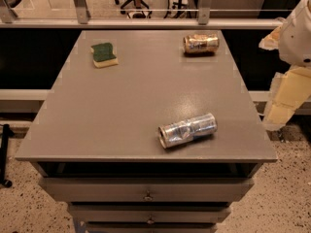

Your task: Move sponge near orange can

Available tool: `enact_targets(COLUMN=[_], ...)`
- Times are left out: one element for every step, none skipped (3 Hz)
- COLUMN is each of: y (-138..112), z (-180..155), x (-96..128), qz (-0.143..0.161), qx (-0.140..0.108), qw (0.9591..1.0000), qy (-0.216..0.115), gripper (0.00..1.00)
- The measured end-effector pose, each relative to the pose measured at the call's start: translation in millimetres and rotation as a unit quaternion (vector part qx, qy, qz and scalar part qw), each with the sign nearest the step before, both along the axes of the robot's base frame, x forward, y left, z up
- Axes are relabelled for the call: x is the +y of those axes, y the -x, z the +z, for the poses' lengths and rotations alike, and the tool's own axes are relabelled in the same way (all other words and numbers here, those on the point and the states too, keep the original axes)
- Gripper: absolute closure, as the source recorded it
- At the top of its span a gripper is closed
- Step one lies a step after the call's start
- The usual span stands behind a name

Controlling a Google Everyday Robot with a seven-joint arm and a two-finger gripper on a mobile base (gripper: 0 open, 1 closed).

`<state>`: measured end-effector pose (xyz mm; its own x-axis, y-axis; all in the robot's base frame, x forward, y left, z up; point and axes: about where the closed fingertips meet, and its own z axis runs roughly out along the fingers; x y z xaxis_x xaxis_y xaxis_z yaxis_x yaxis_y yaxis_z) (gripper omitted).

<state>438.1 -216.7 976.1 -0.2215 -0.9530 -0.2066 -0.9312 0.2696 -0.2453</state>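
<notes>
The sponge [104, 54] lies flat on the far left of the grey tabletop [121, 110], dark green top up over a pale yellow body. The orange can [201, 43] lies on its side at the far right of the top, coppery with silver ends. My gripper [284, 101] hangs at the right edge of the view, beside and off the table's right side, far from both sponge and can and holding nothing that I can see. The white arm [296, 33] rises above it.
A longer silver can with a dented body [187, 129] lies on its side near the table's front edge, right of centre. Drawers [146, 191] sit below the top. A rail and glass wall [146, 18] run behind the table.
</notes>
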Motion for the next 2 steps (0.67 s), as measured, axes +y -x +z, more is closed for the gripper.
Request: enact_targets(y=[0,-18], z=[0,-3], x=[0,19], qz=[0.0,0.005], qx=[0.0,-0.004], qw=[1.0,0.9989], qy=[0.0,-0.046], gripper=[0.0,0.0])
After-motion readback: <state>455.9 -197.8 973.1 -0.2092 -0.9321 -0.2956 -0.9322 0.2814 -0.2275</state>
